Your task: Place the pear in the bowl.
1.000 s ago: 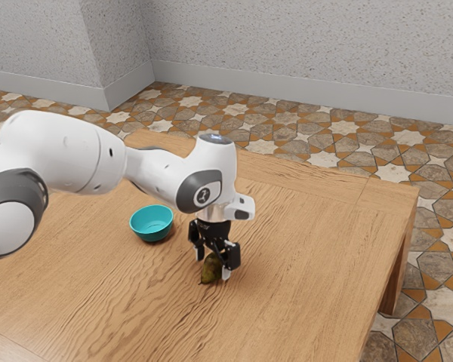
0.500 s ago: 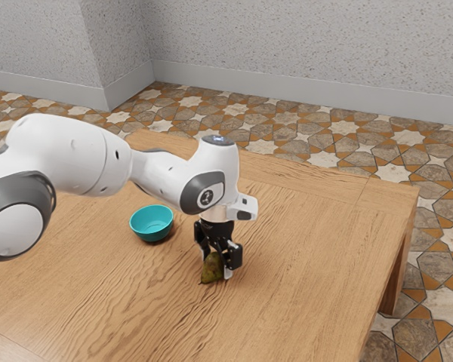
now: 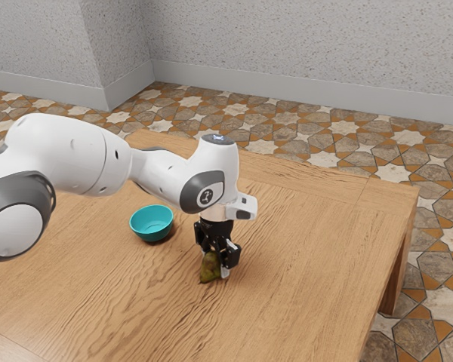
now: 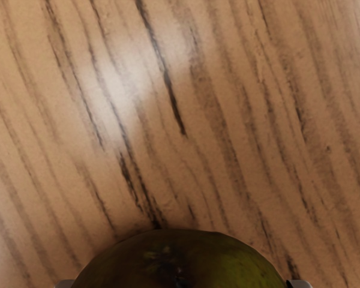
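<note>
Exterior view: your gripper pinches the pear down at the table, so grabbing looks done, but lifting it, reaching the bowl at its ten o'clock and letting go are left.

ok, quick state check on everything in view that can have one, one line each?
pincer: shut on the pear, one finger on each side
pear: held, down at tabletop level; contact with the table unclear
bowl: upright, empty
arm: extended over the table, hand pointing down
</note>
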Robot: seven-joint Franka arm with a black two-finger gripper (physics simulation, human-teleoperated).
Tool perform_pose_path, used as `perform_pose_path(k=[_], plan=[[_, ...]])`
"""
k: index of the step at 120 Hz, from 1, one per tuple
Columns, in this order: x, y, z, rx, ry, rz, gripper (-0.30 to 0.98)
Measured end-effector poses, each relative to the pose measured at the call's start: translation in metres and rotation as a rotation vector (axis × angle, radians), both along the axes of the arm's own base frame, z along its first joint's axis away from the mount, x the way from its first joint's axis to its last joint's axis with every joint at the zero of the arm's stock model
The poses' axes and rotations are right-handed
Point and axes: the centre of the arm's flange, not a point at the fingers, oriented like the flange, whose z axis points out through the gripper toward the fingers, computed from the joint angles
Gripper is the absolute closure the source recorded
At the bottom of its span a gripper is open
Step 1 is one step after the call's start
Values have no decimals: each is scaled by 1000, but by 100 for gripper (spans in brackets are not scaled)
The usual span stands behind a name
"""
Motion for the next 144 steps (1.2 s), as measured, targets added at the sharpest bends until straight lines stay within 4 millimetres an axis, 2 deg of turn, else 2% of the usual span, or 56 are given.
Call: perform_pose_path(k=[36,49,64,81,113,130,144], plan=[[0,-1,6,2,-7,-5,32],[1,1,20,0,-21,-4,33],[9,16,43,9,-42,15,35],[20,55,64,22,-50,63,35],[33,135,90,36,-45,141,35],[36,182,99,43,-32,181,35],[34,212,96,49,-10,198,35]])
